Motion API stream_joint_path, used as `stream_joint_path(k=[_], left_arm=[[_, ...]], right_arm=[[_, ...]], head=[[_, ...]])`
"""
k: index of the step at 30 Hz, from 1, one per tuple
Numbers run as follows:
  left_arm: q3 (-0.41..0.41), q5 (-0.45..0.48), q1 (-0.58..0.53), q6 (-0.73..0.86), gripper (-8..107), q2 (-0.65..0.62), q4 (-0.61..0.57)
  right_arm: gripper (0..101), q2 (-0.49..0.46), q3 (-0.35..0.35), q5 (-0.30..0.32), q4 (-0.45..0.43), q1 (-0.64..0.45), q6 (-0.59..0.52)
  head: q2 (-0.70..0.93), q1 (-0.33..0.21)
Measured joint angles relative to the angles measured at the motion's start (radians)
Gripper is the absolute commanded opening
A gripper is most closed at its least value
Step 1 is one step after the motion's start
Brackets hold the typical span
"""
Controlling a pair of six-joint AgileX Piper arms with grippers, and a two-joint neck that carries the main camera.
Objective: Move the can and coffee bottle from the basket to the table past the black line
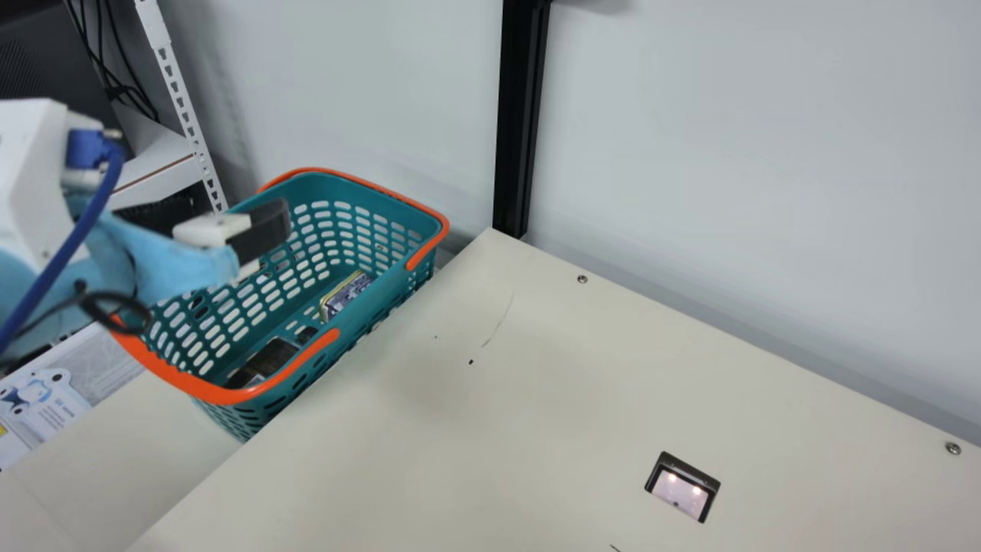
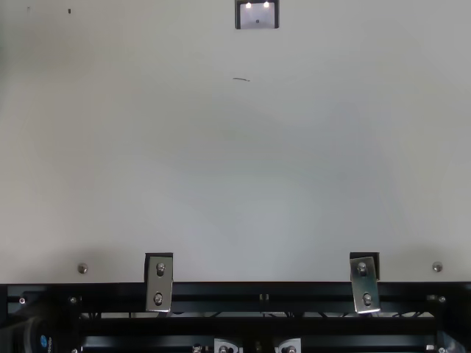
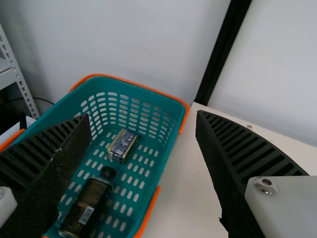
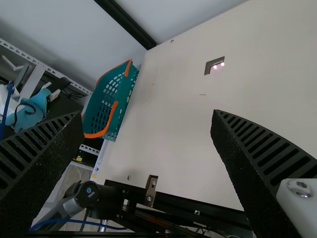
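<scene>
1. Coffee bottle (image 3: pixel 89 206): in the basket, lying on its side on the basket floor. Dark body, black cap, white barcode patch facing up. Cap end is toward the can.
2. Can (image 3: pixel 122 145): boxy, blue-and-white print, gold-toned edges. Also on the basket floor, near the bottle's cap, small gap between the two.
3. Basket (image 1: pixel 383 297): teal, slotted walls, orange handles folded down along the rim. Sits beside the table at its left edge in the main view.
4. Left hand (image 1: pixel 239 212): fingers wide apart. Main view has it in front of the basket's left part; exact height over the rim, can't tell. Left wrist view shows bottle and can between the fingers, farther off, untouched. Arm has light blue covering and a blue cable.
5. Right hand (image 4: pixel 148 119): fingers wide apart too, with table surface and basket seen beyond them in the right wrist view.
6. Table (image 1: pixel 490 429): cream top, a few screws. Short dark mark (image 2: pixel 241 79) near a dark-framed rectangular fixture (image 1: pixel 682 487) with two bright spots.
7. Table's near edge, top view: black rail (image 2: pixel 261 296), two metal brackets (image 2: pixel 160 282).
8. Behind: black post (image 1: pixel 521 115) against pale wall (image 1: pixel 728 153); white perforated shelf upright (image 1: pixel 184 100) left of it.
</scene>
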Motion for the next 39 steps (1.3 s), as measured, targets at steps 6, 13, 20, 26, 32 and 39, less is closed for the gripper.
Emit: stream_joint_path(k=[6, 13, 20, 26, 32, 39], left_arm=[[-0.129, 0.005, 0.1, 0.17, 90, 0.212, -0.127], [-0.319, 0.104, 0.21, 0.417, 90, 0.463, -0.278], [-0.473, 0.204, 0.258, 0.606, 90, 0.669, -0.282], [-0.536, 0.242, 0.229, 0.665, 90, 0.803, -0.247], [-0.572, 0.239, 0.207, 0.7, 90, 0.919, -0.23], [-0.638, 0.24, 0.207, 0.735, 90, 1.058, -0.223]], right_arm=[[101, 0.0, 0.0, 0.0, 0.0, 0.0, 0.0], [101, 0.0, 0.0, 0.0, 0.0, 0.0, 0.0], [101, 0.0, 0.0, 0.0, 0.0, 0.0, 0.0], [101, 0.0, 0.0, 0.0, 0.0, 0.0, 0.0], [101, 0.0, 0.0, 0.0, 0.0, 0.0, 0.0], [101, 0.0, 0.0, 0.0, 0.0, 0.0, 0.0]], head=[[0.0, 0.0], [0.0, 0.0], [0.0, 0.005], [0.0, 0.0], [0.0, 0.0], [0.0, 0.0]])
